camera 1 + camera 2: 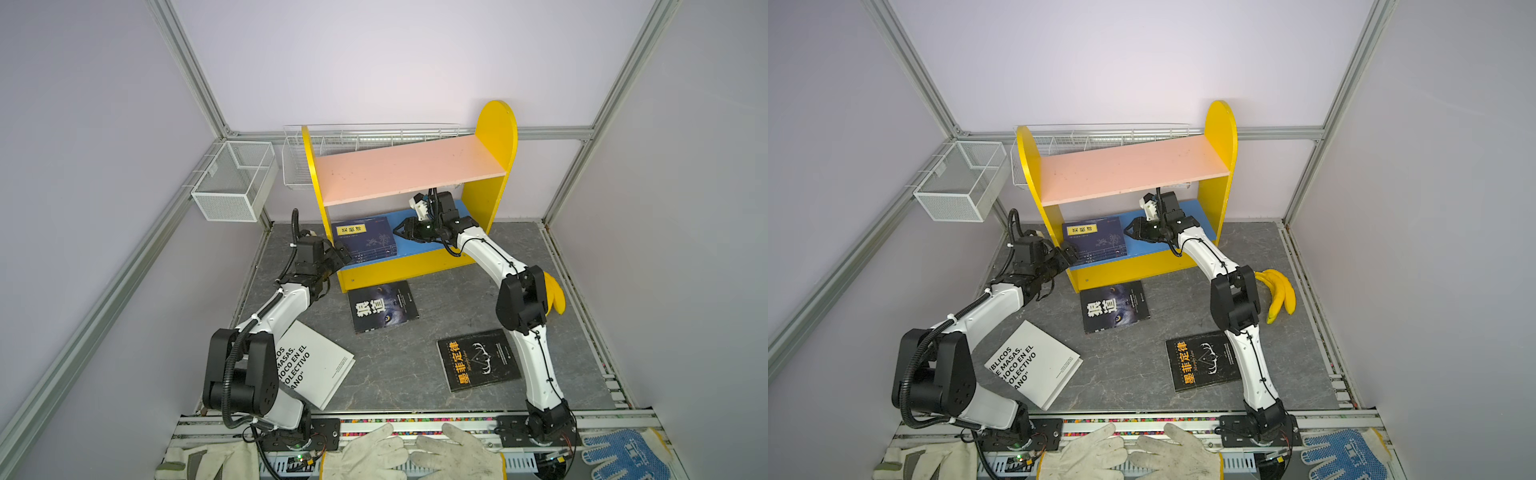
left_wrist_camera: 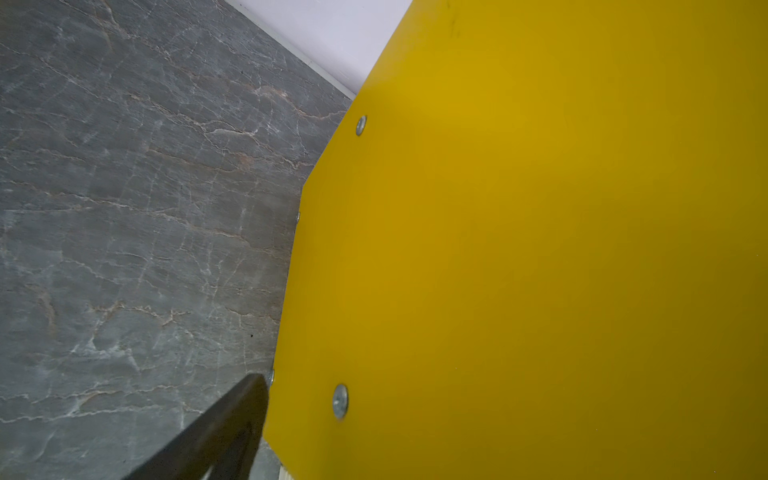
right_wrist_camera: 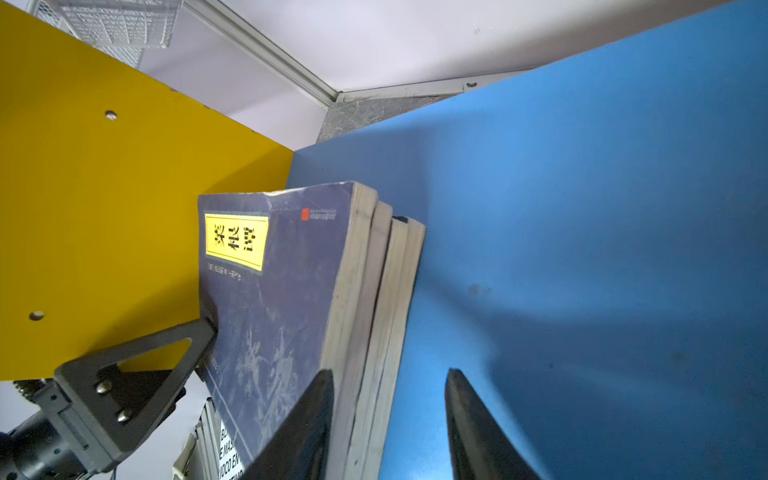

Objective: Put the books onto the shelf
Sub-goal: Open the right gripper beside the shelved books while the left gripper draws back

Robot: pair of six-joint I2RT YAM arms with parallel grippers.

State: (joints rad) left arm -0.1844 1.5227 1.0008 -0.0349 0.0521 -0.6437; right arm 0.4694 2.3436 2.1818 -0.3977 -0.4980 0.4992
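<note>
While the left tool [image 1: 343, 254] and the right tool [image 1: 399, 231] both gape, the latter straddling the navy books [image 1: 365, 241], a skewed retreat could drag them off the shelf [image 1: 415, 166].

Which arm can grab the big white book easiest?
Left, probably. The white book lies right beside the left arm, while the right fingers are in the shelf at the stack of navy books, farther away.

4 books [image 1: 365, 243] stacked on the shelf's [image 1: 496, 137] lower board [image 3: 582, 208]; 3 books [image 1: 382, 306] before it.
</note>
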